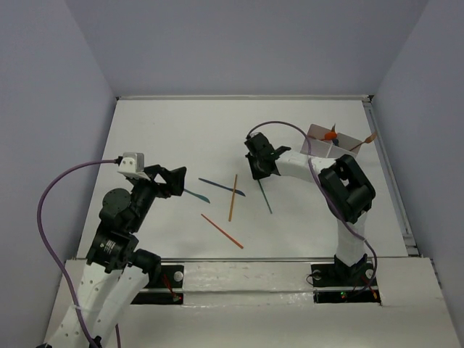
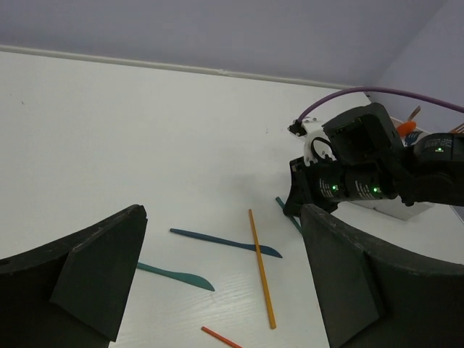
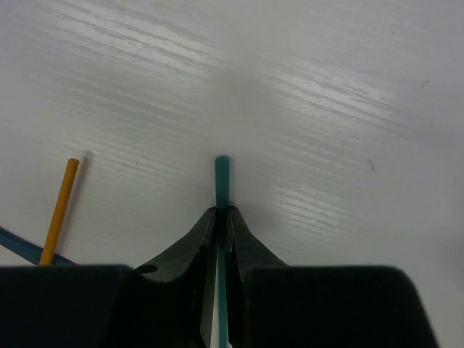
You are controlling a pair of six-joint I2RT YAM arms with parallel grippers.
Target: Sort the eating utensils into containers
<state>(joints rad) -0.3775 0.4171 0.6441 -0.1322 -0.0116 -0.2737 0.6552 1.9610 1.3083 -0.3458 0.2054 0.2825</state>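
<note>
The right tool (image 3: pixel 219 214), pinching the teal stick (image 3: pixel 222 174) lengthwise along its own finger line at the desk (image 3: pixel 326 109), has the white box (image 1: pixel 321 147) near, off to its right; the left tool (image 2: pixel 217 283), well apart, hangs spread.

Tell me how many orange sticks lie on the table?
2 sticks. One lies mid-table, crossing a dark knife; the other slants closer to the near edge. Others may be in the box.

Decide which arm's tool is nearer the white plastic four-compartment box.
Right. The right tool, shut on a slim teal plastic stick, sits a short way left of the white four-compartment box; the left tool is much farther left.
</note>
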